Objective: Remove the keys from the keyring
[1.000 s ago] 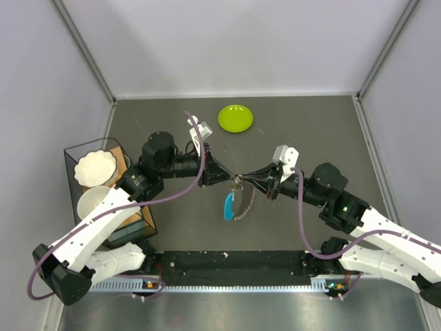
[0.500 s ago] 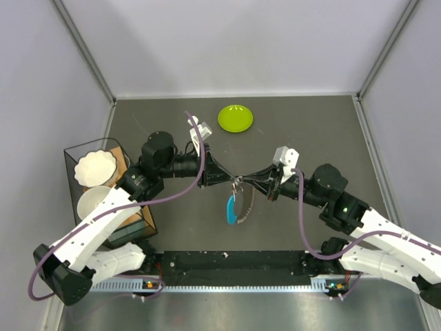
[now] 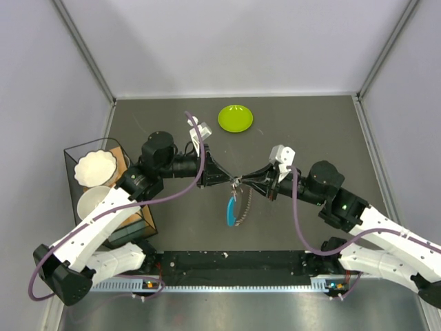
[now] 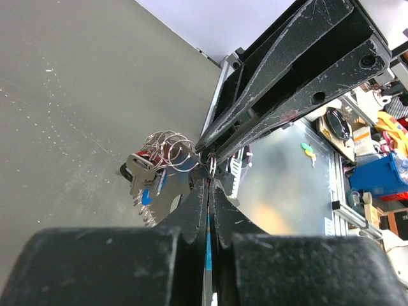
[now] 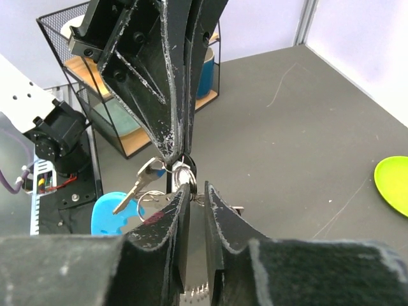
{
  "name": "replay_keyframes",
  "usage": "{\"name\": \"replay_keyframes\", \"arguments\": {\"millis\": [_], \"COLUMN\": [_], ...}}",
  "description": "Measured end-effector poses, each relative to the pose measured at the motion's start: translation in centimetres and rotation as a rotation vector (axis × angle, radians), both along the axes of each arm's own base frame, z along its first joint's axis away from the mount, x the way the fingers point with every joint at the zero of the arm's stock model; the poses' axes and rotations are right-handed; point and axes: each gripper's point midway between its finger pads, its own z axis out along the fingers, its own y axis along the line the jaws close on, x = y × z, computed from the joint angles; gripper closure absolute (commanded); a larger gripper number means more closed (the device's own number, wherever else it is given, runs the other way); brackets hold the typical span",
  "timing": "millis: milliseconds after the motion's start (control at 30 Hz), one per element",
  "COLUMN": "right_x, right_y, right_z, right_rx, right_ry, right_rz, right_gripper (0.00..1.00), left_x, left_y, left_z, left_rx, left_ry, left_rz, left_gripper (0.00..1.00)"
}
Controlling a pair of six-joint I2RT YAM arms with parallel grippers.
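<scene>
Hanging from the clamped left gripper [image 3: 230, 181], the keyring [image 3: 229, 209] bunches silver keys [image 4: 138, 173]; right gripper [image 5: 193, 189] stands slightly parted.

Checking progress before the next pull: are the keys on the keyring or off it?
On. In the left wrist view the keys hang in a bunch from the wire loops of the keyring.

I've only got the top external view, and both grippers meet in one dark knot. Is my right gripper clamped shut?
Observer: No; the right wrist view shows the right gripper with fingers slightly parted, a ring of the keyring at their tips.
Operator: And the left?
Observer: The left gripper is pinched shut on that ring.
Operator: Where are the keys?
Observer: In the left wrist view, the keys hang bunched to one side of the tips.
</scene>
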Motion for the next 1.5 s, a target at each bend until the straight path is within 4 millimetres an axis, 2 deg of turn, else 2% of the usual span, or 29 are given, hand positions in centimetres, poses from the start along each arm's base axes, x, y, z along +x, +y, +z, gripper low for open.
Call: {"name": "replay_keyframes", "arguments": {"millis": [233,833,900,967,1033,1500], "right_x": [0.3,-0.3,-0.3,-0.4,-0.5,0.3], "right_y": [0.4,1.8,1.8,1.8,1.8,1.2], "right_z": [0.6,-0.9,-1.0,-1.3,-1.5,-1.5], "right_rx": [-0.023,-0.129,-0.133,-0.142,-0.148,-0.151], "right_ry": [0.017,0.103,0.108,0.116,0.123,0.116], "right_rz": [0.008,0.088,0.091,0.095,0.099,0.046], "right_gripper": [0.76,0.74,0.76,0.83,0.99,1.0], "left_x": [0.0,-0.3,-0.3,-0.3,-0.3,0.7], "left_y": [0.1,0.3,0.3,0.3,0.3,0.5], "left_z": [0.0,-0.7,-0.8,-0.8,-0.8,-1.5], "left_rx": [-0.001,0.025,0.026,0.026,0.027,0.074], "left_ry": [0.0,0.016,0.015,0.015,0.015,-0.016], "left_rz": [-0.004,-0.014,-0.014,-0.014,-0.013,0.045], "left_gripper": [1.0,1.0,1.0,1.0,1.0,1.0]}}
